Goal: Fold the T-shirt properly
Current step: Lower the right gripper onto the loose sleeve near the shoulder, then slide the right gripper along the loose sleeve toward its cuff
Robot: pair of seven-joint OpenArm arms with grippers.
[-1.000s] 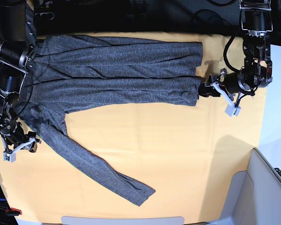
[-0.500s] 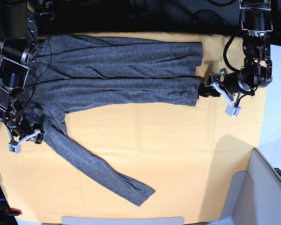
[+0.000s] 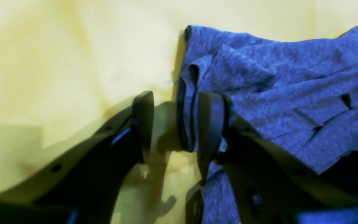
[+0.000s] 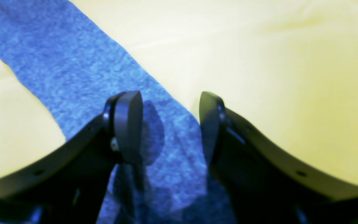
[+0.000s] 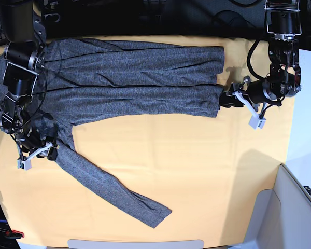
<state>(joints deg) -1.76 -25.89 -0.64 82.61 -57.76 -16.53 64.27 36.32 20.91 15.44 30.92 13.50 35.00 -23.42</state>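
Note:
The dark grey T-shirt [image 5: 129,78] lies lengthwise across the back of the yellow table cloth [image 5: 197,171], its body folded into a long band. One long sleeve [image 5: 109,192] runs diagonally toward the front. My left gripper [image 5: 224,99] is at the hem end on the right. In the left wrist view it [image 3: 174,124] is open, with the folded hem edge [image 3: 185,118] between its fingers and one finger lying on the fabric. My right gripper [image 5: 49,154] hovers over the top of the sleeve. The right wrist view shows it [image 4: 171,124] open above the sleeve [image 4: 82,68], holding nothing.
A pale grey bin corner [image 5: 295,207] stands at the front right. A white strip [image 5: 135,244] marks the table's front edge. Dark equipment lines the back edge behind the shirt.
My right gripper has moved rightward from the table's left edge onto the upper part of the sleeve. The left gripper and the shirt have stayed where they were.

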